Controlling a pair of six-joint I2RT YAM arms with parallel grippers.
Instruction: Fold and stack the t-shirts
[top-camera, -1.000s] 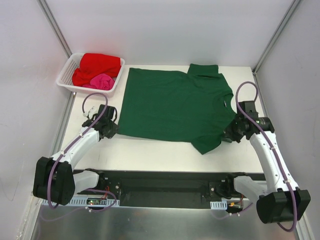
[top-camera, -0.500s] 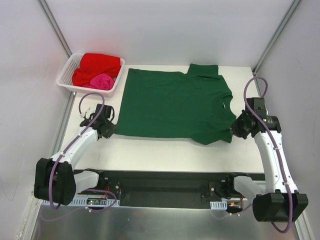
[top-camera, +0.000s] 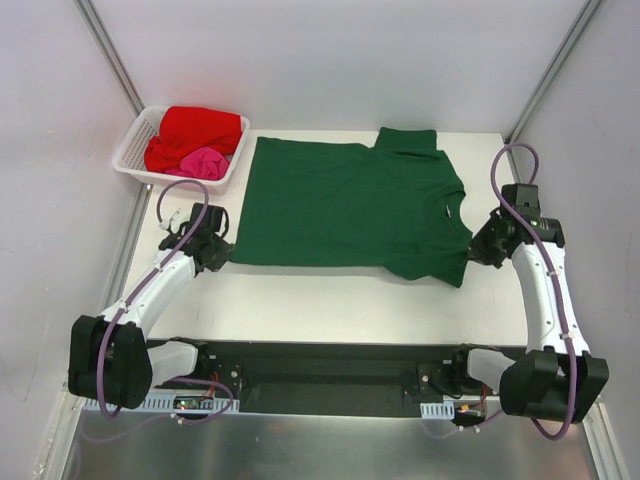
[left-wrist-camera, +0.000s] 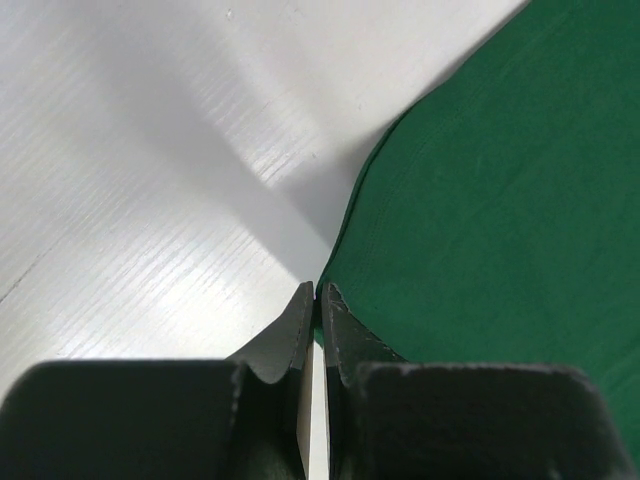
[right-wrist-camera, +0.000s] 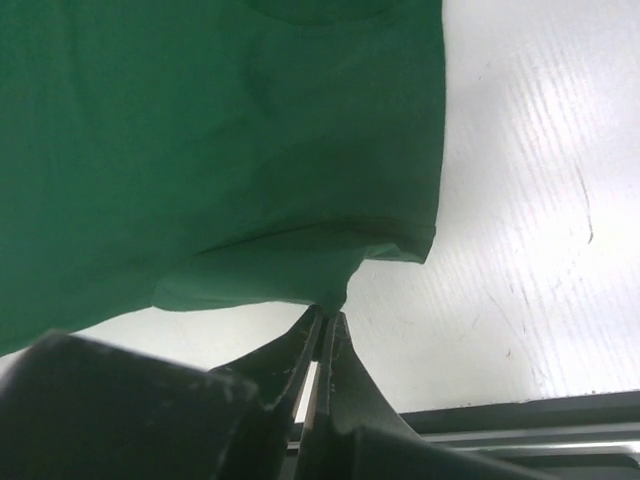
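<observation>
Green shirt (top-camera: 350, 205): I see it spread flat on the table (top-camera: 300, 295).
Left claw (left-wrist-camera: 318, 300): clenched on its hem corner.
Right claw (right-wrist-camera: 325, 322): clenched on its sleeve edge.
Red shirt (top-camera: 200, 130), pink shirt (top-camera: 203, 162): bunched in the basket (top-camera: 128, 150), far left.

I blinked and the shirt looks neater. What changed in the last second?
The right arm swung outward, its shut jaws dragging the green t-shirt's near sleeve sideways, straightening the hem. The left arm shifted slightly, jaws clamped on the other corner. Basket, red t-shirt and pink t-shirt stayed put.
</observation>
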